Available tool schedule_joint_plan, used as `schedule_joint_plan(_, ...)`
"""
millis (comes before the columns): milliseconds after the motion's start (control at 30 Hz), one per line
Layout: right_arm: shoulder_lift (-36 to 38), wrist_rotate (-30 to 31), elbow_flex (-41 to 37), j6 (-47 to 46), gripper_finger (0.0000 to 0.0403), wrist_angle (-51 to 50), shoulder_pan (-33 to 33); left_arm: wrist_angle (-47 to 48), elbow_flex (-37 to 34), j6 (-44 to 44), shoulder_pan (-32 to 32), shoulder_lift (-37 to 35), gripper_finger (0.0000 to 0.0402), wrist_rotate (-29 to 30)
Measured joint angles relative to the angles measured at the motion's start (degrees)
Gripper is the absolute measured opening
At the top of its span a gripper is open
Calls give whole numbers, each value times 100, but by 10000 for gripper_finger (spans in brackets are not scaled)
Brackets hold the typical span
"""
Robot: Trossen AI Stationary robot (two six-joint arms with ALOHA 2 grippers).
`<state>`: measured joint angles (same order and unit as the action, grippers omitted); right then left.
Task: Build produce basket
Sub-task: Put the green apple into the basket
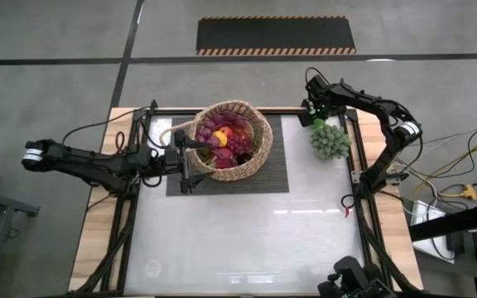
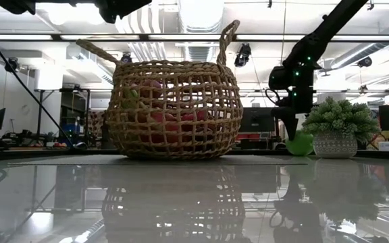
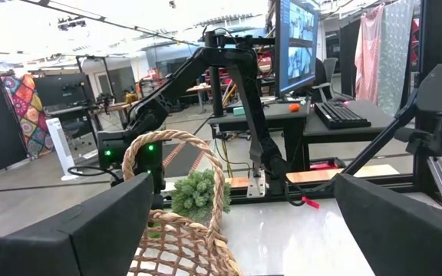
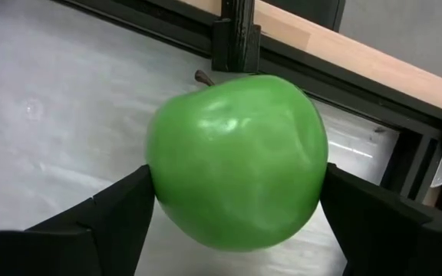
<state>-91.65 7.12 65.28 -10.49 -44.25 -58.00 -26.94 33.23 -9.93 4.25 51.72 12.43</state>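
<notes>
Mostly done: basket point(image 1: 243, 157) holds produce point(image 1: 224, 136); right gripper point(image 4: 236, 207) brackets the last green apple point(image 4: 236, 157), now clamped; left gripper point(image 3: 236, 230) open at the handle point(image 3: 176, 165)

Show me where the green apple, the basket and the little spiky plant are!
green apple point(image 4: 236, 157): right wrist view, middle of its shiny skin.
basket point(image 2: 174, 108): low view, front of its woven wall.
spiky plant point(image 1: 330, 139): high view, top of its leafy clump.
</notes>
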Motion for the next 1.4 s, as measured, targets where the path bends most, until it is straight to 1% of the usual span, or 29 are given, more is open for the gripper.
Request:
schedule_joint_plan(233, 204, -71, 148, 69, 325, -173, 38, 0, 0, 0, -2, 1, 388, 2)
schedule_joint_plan(433, 969, -177, 551, 1, 325, -83, 390, -9, 0, 0, -2, 1, 388, -1)
schedule_joint_plan(500, 1321, -261, 630, 18, 325, 165, 652, -47, 0, 0, -4, 1, 388, 0)
schedule_joint_plan(633, 1991, -848, 630, 202, 325, 1033, 1398, -111, 0, 0, -4, 1, 388, 1)
schedule_joint_plan(667, 2125, -911, 625, 244, 325, 1276, 1628, -111, 0, 2, -4, 0, 388, -1)
schedule_joint_plan(833, 2596, -883, 623, 451, 325, 2575, 2814, -111, 0, 1, -4, 0, 388, 0)
schedule_joint_plan(967, 2663, -863, 628, 541, 325, 3652, 3536, -114, 0, 2, -4, 1, 388, -1)
schedule_joint_plan(1133, 2437, -851, 668, 714, 325, 4354, 4097, -114, 0, 2, -4, -1, 388, -1)
schedule_joint_plan(1300, 1901, -852, 668, 818, 325, 4482, 4260, -116, 0, 2, -4, 1, 388, -1)
schedule_joint_plan(1400, 1514, -729, 858, 836, 325, 4447, 4245, -118, 0, 2, -4, 1, 388, -1)
